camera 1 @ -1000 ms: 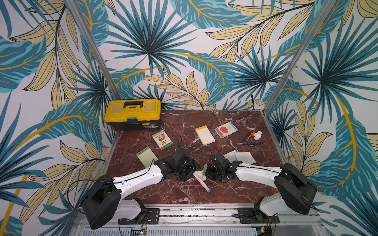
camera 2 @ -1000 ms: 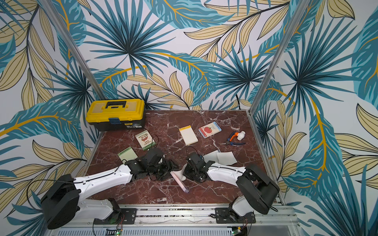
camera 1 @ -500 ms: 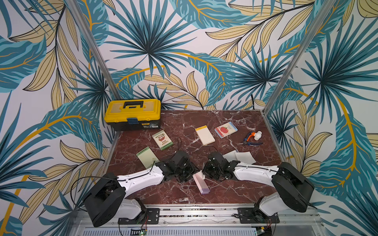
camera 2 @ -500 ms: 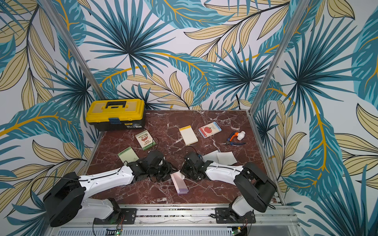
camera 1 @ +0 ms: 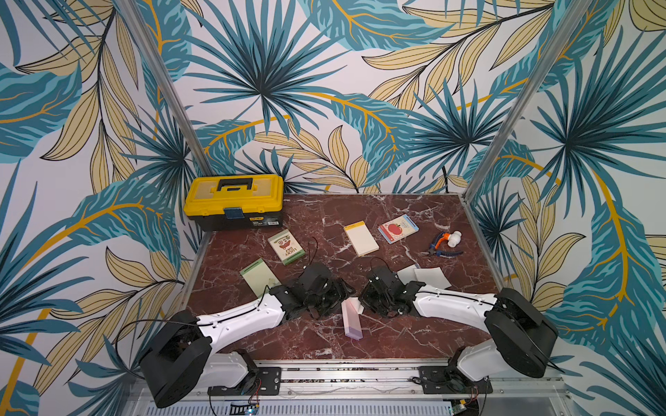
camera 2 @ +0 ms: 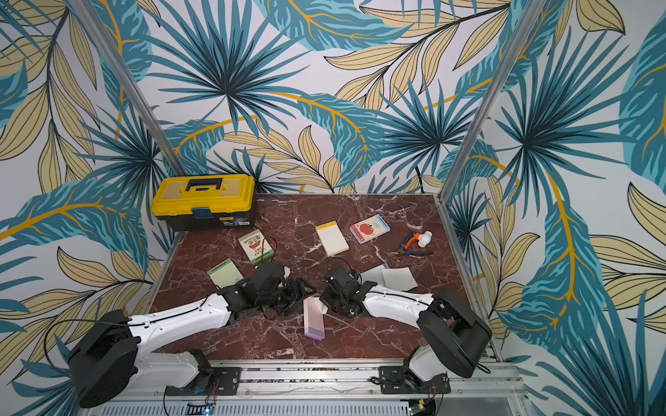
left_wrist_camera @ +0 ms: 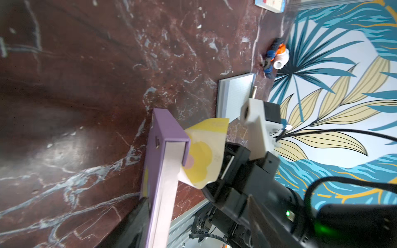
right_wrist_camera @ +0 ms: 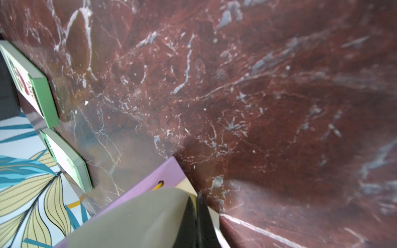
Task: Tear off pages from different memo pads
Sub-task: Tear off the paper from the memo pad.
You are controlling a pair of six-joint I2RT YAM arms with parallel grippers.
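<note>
Listing by size, largest first: marble table (camera 1: 324, 216), dark red with white veins, and a yellow toolbox (camera 1: 232, 201) at its far left corner. Left gripper (camera 1: 340, 297) and right gripper (camera 1: 363, 302) face each other at near centre, close together. Five memo pads lie flat and apart from the grippers: a printed green one (camera 1: 286, 246) and a plain green one (camera 1: 259, 275) to the left, a cream one (camera 1: 361, 237) and an apple-covered one (camera 1: 398, 228) at the far middle, and a white one (camera 1: 430, 277) to the right. The lilac memo pad (camera 1: 351, 318) sits between the two grippers. Its long axis runs near to far, and it appears to be raised on a long edge, its printed face turned right. Its top page (left_wrist_camera: 204, 154), cream with a yellow flower, is peeled and curling rightward but remains attached under the lilac binding. The right gripper is pinched closed on the free edge of that page. One finger of the left gripper (left_wrist_camera: 133, 225) shows beside the pad's left face, and whether that gripper clamps the pad cannot be told. By judgement the tear turns on this line-up: the pad lies directly left of the right gripper, which is nearer the page. A rightward pull across the pad's long axis should part the page, provided the pad is braced from the left.
</note>
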